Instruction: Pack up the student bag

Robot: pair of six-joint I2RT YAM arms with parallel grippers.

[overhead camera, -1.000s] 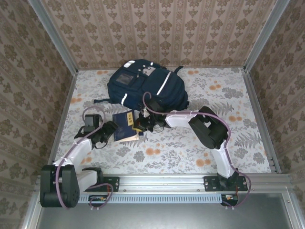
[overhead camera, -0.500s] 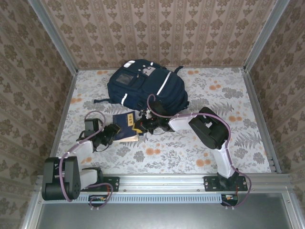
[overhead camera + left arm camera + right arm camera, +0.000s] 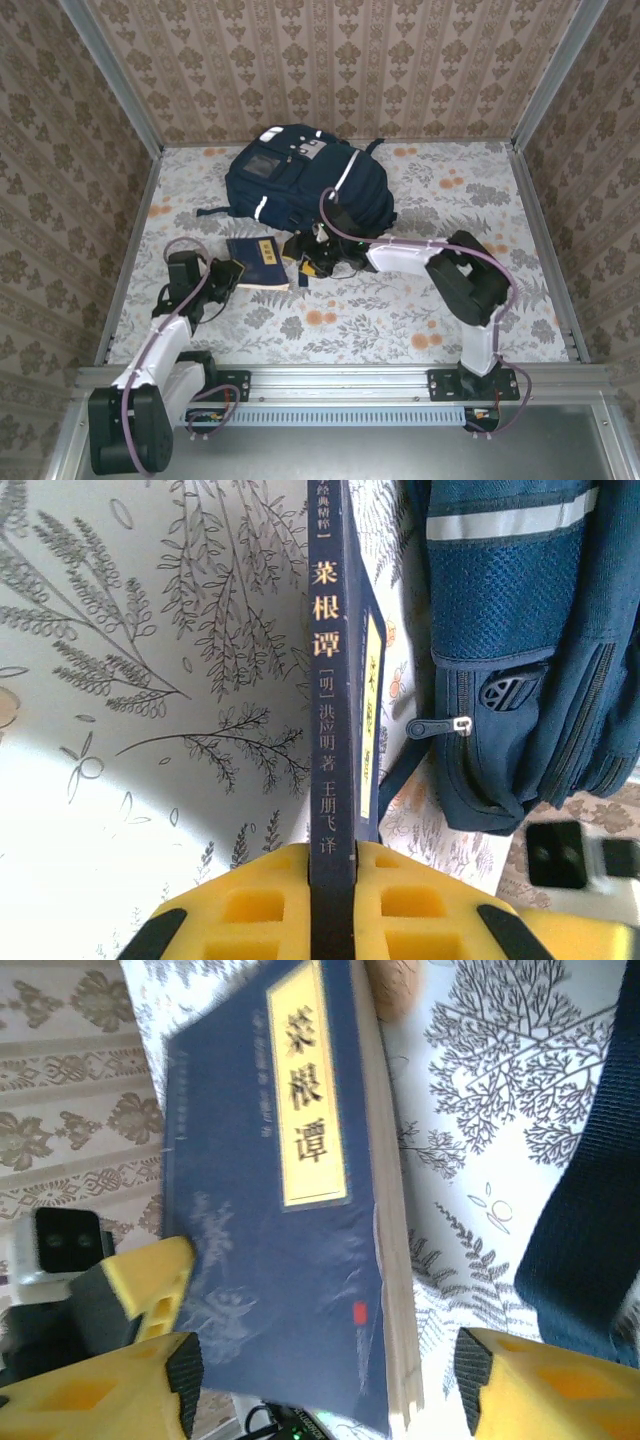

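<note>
The student bag (image 3: 305, 180), a navy backpack with white stripes, lies at the back of the table; its side pocket and zip show in the left wrist view (image 3: 520, 660). In front of it lies a dark blue book (image 3: 257, 262) with a yellow title label. My left gripper (image 3: 228, 272) is shut on the book's spine (image 3: 333, 680), yellow pads tight on both sides (image 3: 333, 855). My right gripper (image 3: 300, 253) is open at the book's right edge. Its fingers straddle the lower corner of the cover (image 3: 280, 1240) without touching it (image 3: 328, 1368).
The table (image 3: 400, 310) has a floral cloth and patterned walls on three sides. Bag straps (image 3: 212, 211) trail to the left of the bag. A dark bag strap (image 3: 590, 1230) lies just ahead of my right gripper's fingers. Open floor lies at the front and right.
The left gripper has risen a little. The right arm's elbow has swung to the right.
</note>
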